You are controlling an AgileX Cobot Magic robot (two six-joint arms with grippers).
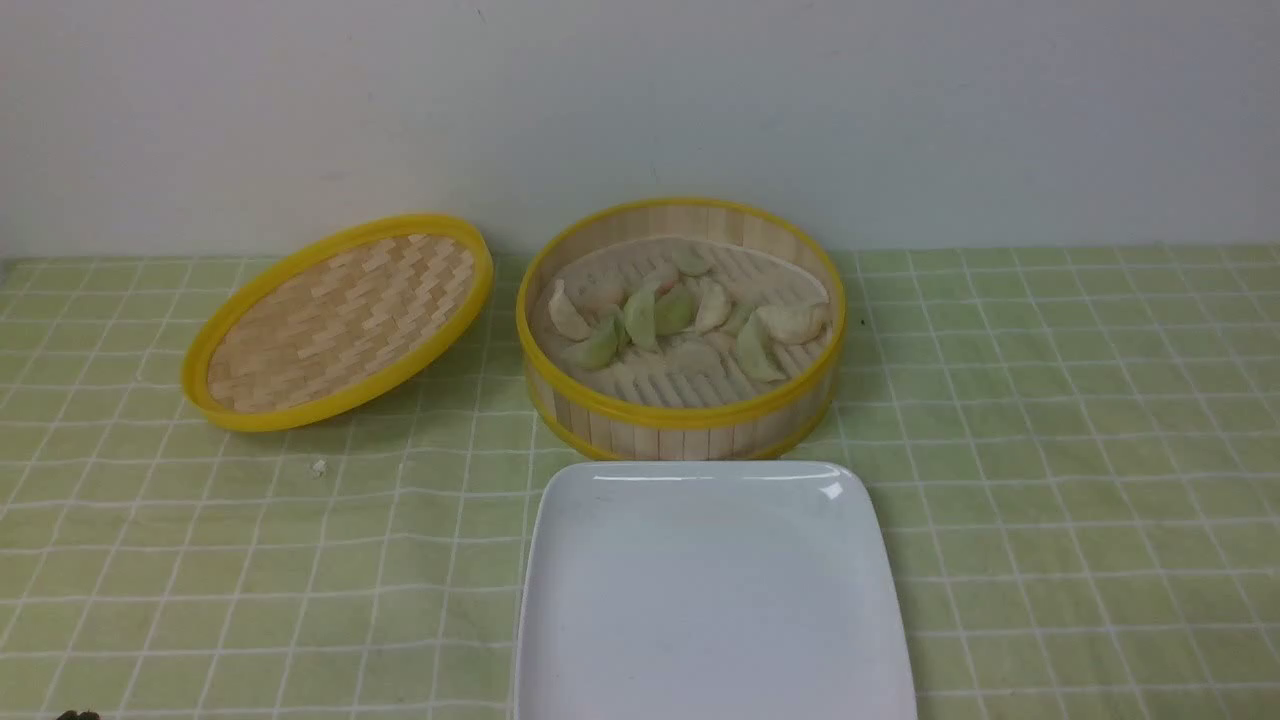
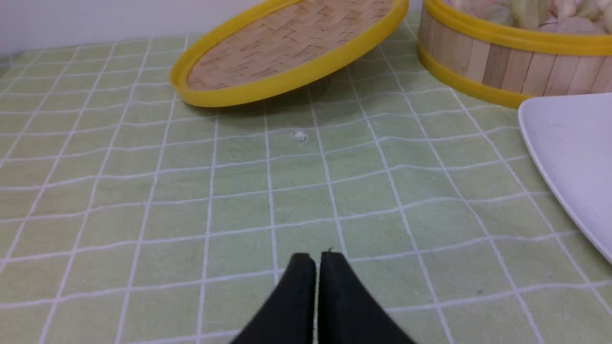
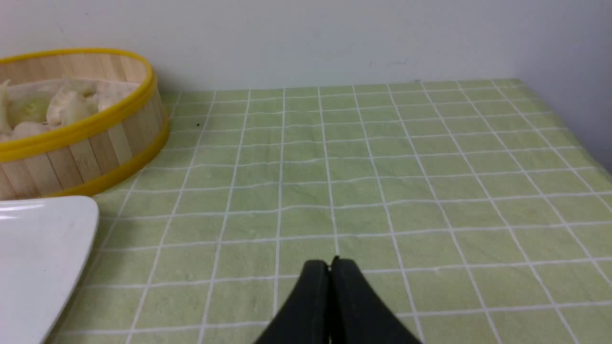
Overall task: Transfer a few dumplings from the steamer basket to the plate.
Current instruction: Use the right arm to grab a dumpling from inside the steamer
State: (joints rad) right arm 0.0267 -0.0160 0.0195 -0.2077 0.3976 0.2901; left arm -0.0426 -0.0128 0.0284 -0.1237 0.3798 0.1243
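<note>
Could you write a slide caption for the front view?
Dumplings wait in a bamboo steamer basket, behind a bare white plate.

Before me, a surface under green cloth with a white grid (image 1: 1050, 450) bears a round bamboo basket with yellow rims (image 1: 680, 412), a glossy white rounded-square plate (image 1: 700, 590) and a tilted, yellow-rimmed woven bamboo lid (image 1: 340, 320).

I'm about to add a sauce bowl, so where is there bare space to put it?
Bare cloth lies right of the steamer basket and plate; another patch lies left of the plate, in front of the woven lid. The plate is bare too. It is crowded inside the basket, among the dumplings, and tight where basket and plate nearly meet.
</note>
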